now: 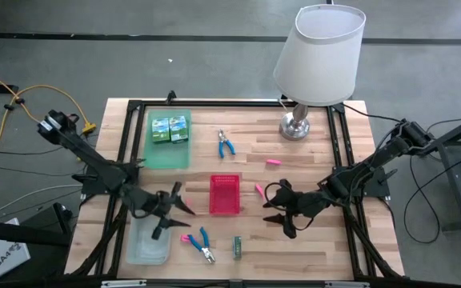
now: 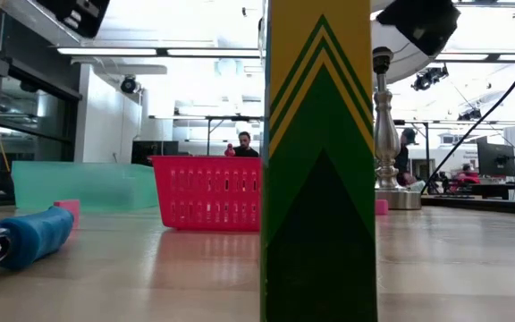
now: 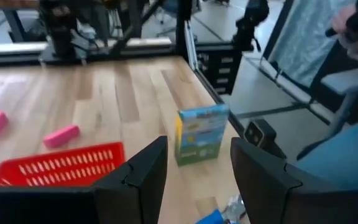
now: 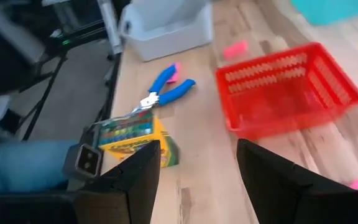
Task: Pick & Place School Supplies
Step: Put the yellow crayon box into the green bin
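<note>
Item: small green-and-yellow box (image 1: pixel 236 247), standing at table's six o'clock, just beside blue-handled tool (image 1: pixel 203 244). Left gripper (image 1: pixel 184 202) and right gripper (image 1: pixel 274 205) are hovering empty, fingers parted, flanking red basket (image 1: pixel 224 195). Advice: descending squarely, straddling box's narrow faces.

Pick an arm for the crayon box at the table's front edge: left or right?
Probably right. Both grippers, left and right, are open and empty; the crayon box lies near the middle, and the blue-handled pliers sit on the left arm's side.
</note>
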Tool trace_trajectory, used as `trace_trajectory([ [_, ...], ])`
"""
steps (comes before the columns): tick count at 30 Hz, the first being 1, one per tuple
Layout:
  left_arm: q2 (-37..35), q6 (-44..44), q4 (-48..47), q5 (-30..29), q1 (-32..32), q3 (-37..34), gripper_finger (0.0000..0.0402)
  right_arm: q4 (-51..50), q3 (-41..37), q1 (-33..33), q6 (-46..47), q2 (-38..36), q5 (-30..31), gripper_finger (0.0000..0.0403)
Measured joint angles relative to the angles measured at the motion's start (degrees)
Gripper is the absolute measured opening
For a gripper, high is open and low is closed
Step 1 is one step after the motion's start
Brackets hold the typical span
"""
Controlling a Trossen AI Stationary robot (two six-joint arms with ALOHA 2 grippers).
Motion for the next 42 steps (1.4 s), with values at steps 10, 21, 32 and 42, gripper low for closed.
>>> trace_trajectory([
  [10, 10.51, -7.83, 5.12, -0.02, -0.31, -0.02, 0.0169, 4.91, 0.0, -0.88, -16.44, 0.0, -6.36, 0.0204],
  [21, 13.48, -11.09, 14.72, 1.7, -0.53, -0.02, 0.0169, 4.94, 0.0, -2.76, -22.91, 0.0, -13.12, 0.0204],
  [32, 13.52, -17.27, 17.01, 1.46, -0.34, -0.02, 0.0169, 6.56, 3.81, -2.84, -30.46, 1.98, -15.16, 0.0204],
  [42, 13.52, -17.42, 18.51, 1.36, 1.19, -0.02, 0.0169, -7.63, 16.03, -2.78, -41.73, 12.86, -20.75, 0.0204],
])
